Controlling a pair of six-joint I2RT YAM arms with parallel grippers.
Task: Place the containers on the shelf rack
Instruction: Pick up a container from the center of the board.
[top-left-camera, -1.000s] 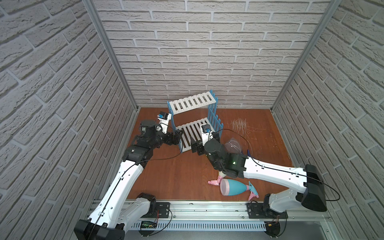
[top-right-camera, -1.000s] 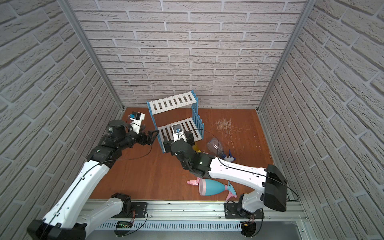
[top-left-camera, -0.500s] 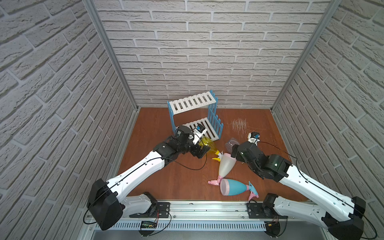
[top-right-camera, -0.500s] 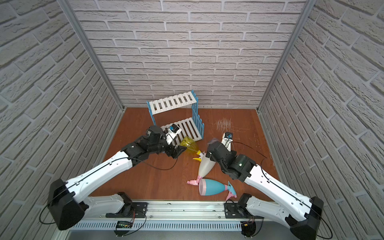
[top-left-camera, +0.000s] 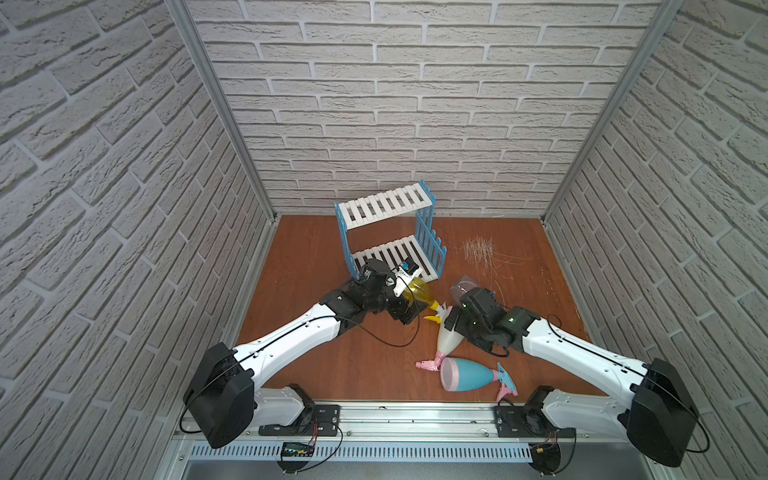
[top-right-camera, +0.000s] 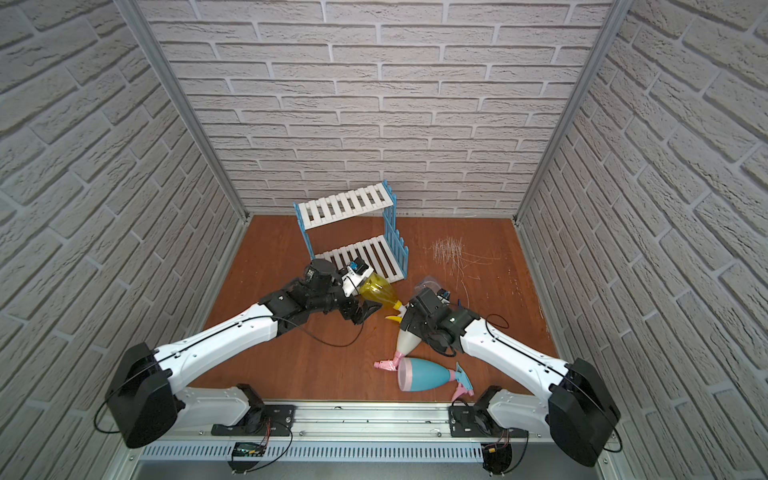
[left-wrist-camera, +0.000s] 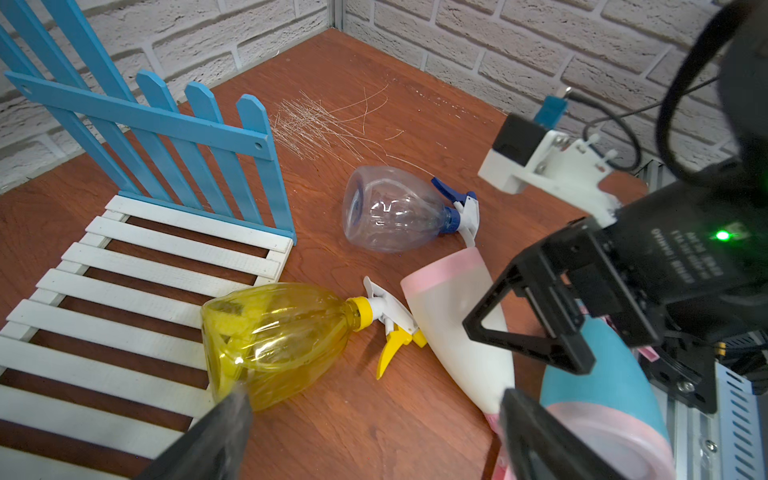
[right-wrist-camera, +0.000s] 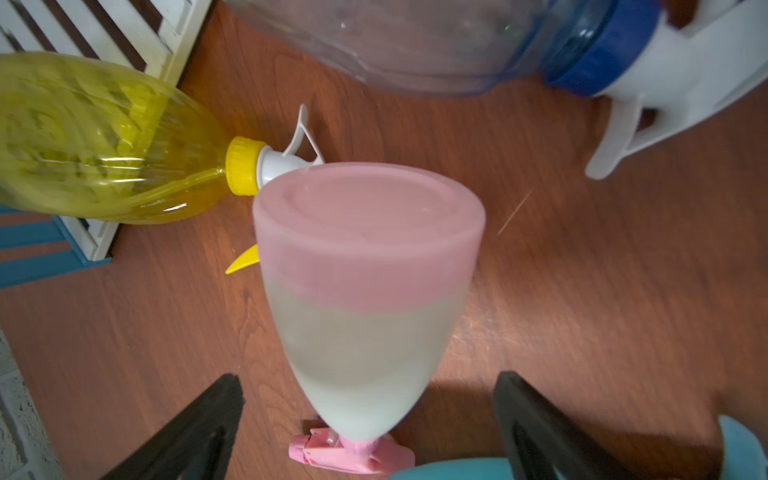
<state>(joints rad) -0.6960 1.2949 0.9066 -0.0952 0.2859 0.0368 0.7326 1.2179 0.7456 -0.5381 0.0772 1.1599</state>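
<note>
Though spread wide, left hand (left-wrist-camera: 374, 401) holding nothing: one finger (left-wrist-camera: 224, 424) at the base of the yellow bottle (left-wrist-camera: 274, 336), contact impossible to judge. Just behind, shelf rack (top-left-camera: 386, 205) toward the back of the bench (top-left-camera: 307, 299). Yellow bottle on its side, base at the front edge of the lower shelf, long axis slanting rightward and toward the front, nozzle nearly meeting the cream-white bottle (right-wrist-camera: 365, 332). Cream-white bottle also lying down, pink-banded base toward the rear, pink trigger toward the front edge. Right hand (right-wrist-camera: 370, 380) low over it, jaws wide apart on either side of the narrow end, a gap visible at each flank. Beyond that hand, clear bottle (left-wrist-camera: 390, 212) on its side, neck pointing right. Nearest the front, teal-blue bottle (top-left-camera: 469, 376) flat on the bench, base leftward beside the pink trigger, nozzle rightward.
</note>
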